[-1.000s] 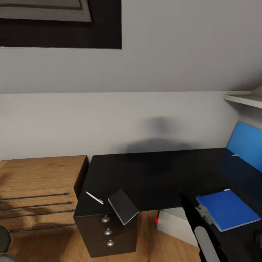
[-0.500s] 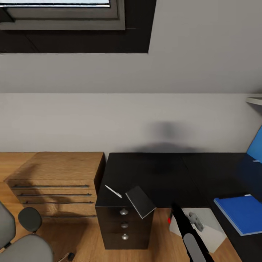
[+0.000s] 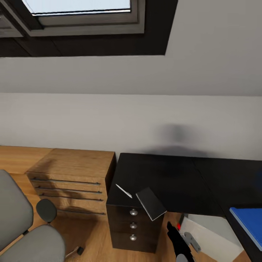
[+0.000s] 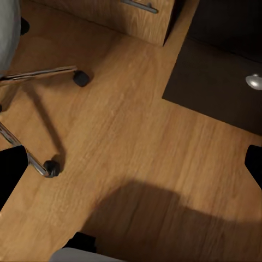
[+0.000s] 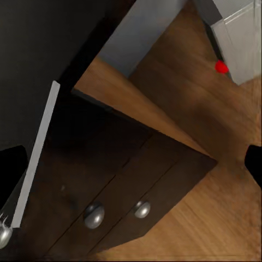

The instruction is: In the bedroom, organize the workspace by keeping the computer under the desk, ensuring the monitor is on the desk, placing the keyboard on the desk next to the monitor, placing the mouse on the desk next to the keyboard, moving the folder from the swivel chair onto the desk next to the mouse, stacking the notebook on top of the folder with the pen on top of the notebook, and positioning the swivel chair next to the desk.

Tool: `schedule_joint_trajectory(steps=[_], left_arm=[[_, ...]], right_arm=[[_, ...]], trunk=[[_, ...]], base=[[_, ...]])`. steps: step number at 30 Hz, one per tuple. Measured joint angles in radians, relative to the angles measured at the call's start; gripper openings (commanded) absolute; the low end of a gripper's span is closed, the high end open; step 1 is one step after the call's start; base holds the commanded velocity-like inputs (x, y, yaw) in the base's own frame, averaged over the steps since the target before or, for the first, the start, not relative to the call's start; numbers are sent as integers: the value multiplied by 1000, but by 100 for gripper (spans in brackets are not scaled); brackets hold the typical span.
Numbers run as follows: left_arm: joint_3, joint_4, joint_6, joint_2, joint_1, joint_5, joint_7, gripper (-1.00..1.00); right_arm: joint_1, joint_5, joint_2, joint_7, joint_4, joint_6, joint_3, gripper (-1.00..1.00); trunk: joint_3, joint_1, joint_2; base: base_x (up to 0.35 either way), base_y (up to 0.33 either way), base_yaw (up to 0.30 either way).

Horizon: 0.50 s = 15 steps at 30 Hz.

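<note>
A dark grey notebook point(image 3: 151, 203) lies on the black desk point(image 3: 171, 178), one corner hanging over the front edge above the drawers. A thin white pen point(image 3: 123, 191) lies just left of it. The blue folder point(image 3: 251, 222) rests on the desk's right wing at the picture's edge. The grey swivel chair point(image 3: 25, 233) stands on the floor at lower left. The white computer point(image 3: 209, 238) with a red light point(image 3: 178, 226) sits under the desk. My right arm point(image 3: 178, 242) hangs low before the drawers. My left gripper point(image 4: 131, 166) is open over the floor; my right gripper point(image 5: 131, 164) is open, facing the drawer unit point(image 5: 109, 185).
A wooden chest of drawers point(image 3: 72, 176) stands against the wall left of the desk. The chair's wheeled base point(image 4: 49, 164) spreads over the wooden floor point(image 4: 136, 142) near my left gripper. A skylight window point(image 3: 80, 11) is high on the sloped wall.
The whole view has swung left: the swivel chair has come into sight, and the folder has slid to the right edge. The things on the desk have not moved.
</note>
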<state>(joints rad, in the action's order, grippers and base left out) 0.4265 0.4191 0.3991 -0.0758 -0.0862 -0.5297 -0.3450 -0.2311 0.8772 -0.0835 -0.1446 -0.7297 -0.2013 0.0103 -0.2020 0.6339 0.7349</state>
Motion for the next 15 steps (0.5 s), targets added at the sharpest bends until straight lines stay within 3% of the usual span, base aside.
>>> schedule_joint_trajectory(steps=[8, 15], left_arm=[[1, 0, 0, -1, 0, 1, 1, 100], [2, 0, 0, -2, 0, 1, 2, 100]], right_arm=[[0, 2, 4, 0, 119, -53, 9, 100], [0, 5, 8, -1, 215, -66, 8, 100]], trunk=[[3, 0, 0], [4, 0, 0]], base=[[-174, 153, 187], [-78, 63, 32]])
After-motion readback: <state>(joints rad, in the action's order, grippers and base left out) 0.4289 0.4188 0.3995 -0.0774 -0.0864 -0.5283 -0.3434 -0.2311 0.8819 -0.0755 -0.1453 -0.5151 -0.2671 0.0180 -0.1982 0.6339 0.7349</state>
